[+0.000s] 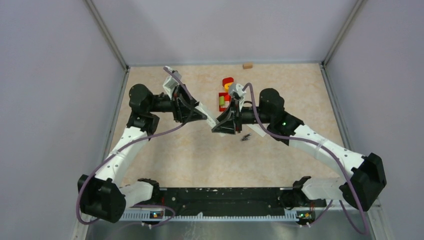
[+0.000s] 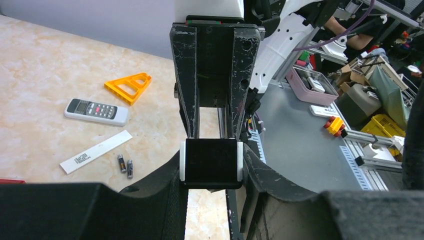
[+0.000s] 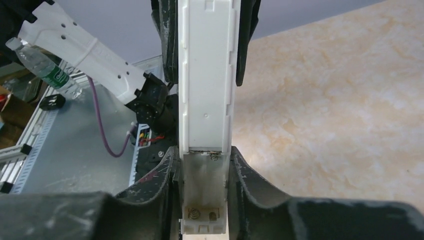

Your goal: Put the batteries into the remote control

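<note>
Nearest the arm bases, two batteries (image 2: 125, 166) lie on the table (image 1: 190, 160). They are small dark cylinders with paler ends, side by side and almost touching, and clear of both grippers. Just beside them lies one flat white strip (image 2: 96, 151). A little farther in, one remote control (image 3: 205, 90) is held off the table between the two arms. It is a long white body with its back turned to the right wrist camera, and its battery bay (image 3: 202, 192) is uncovered with the spring contacts showing. The right gripper (image 3: 203, 160) is closed on the remote's sides at the bay end. The left gripper (image 2: 211, 172) is open around the opposite end, with a finger beside each white edge. Past the strip in the left wrist view lie a second remote (image 2: 96, 111), white with a grey keypad, and one orange triangular frame (image 2: 129, 84). Farther back stands one red, yellow and green toy (image 1: 225, 92), and one tan block (image 1: 247, 65) sits at the far edge.
</note>
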Robot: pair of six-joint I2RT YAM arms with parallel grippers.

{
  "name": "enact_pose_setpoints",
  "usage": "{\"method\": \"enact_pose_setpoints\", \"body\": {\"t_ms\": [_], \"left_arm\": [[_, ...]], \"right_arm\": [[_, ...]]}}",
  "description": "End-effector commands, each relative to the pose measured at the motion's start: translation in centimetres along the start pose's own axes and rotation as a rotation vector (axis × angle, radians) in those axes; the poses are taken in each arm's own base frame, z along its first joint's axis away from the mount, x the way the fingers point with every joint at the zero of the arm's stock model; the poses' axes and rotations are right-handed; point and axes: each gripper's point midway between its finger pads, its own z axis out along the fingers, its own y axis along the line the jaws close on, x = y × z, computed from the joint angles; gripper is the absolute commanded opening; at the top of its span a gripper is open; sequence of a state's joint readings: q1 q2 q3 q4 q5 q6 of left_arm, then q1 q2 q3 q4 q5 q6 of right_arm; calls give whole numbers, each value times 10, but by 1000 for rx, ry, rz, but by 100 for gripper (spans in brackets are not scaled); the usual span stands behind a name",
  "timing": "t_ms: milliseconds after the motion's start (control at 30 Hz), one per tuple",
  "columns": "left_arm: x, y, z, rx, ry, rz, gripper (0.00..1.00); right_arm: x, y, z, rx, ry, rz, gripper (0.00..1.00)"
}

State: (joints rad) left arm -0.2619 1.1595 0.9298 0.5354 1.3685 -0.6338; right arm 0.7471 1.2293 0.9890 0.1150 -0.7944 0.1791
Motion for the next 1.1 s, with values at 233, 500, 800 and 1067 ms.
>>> {"method": "enact_pose_setpoints", "body": {"t_ms": [233, 500, 800, 1067], "left_arm": [[-60, 50, -9, -394, -347, -228, 99], [-32, 107, -20, -727, -462, -478, 81], [-3, 125, -22, -804, -419, -628, 56], [6, 131, -9, -738, -376, -651, 53]], "right_arm": [[-60, -34, -6, 278, -221, -51, 0], [-47, -95, 12, 704, -113, -51, 0], [-42, -108, 19, 806, -104, -8, 0], [-43, -93, 35, 691, -104, 19, 0]]}}
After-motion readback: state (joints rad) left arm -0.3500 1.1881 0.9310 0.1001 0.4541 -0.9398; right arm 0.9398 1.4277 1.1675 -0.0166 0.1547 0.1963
